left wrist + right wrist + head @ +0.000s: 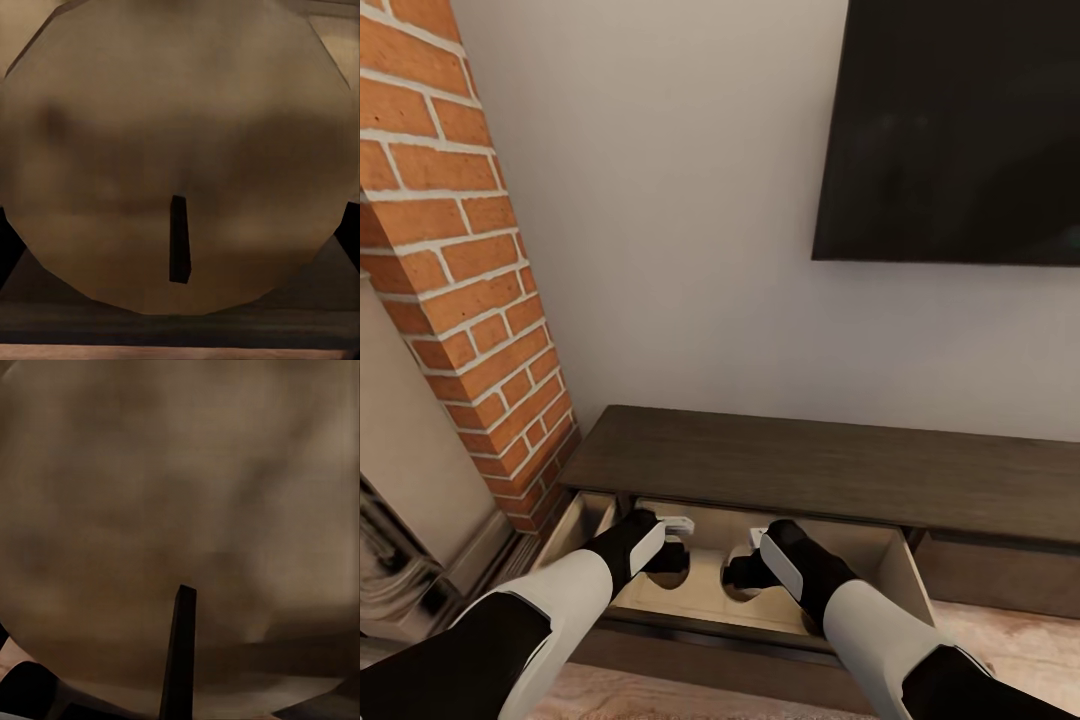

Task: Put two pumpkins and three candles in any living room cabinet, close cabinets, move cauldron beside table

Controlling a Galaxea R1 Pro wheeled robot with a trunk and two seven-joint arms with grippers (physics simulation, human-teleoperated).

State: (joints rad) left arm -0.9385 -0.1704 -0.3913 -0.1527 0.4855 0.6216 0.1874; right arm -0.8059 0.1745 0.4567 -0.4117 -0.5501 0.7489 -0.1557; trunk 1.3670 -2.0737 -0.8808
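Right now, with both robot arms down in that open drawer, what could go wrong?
1. Each gripper, left and right, seems to hold a candle over the open drawer of the cabinet; let go high or tilted, one could tip and roll.
2. The two candles sit close together, so they may knock into each other.
3. Both arms reach over the drawer's front edge; lifting out carelessly could bump it or the cabinet top.
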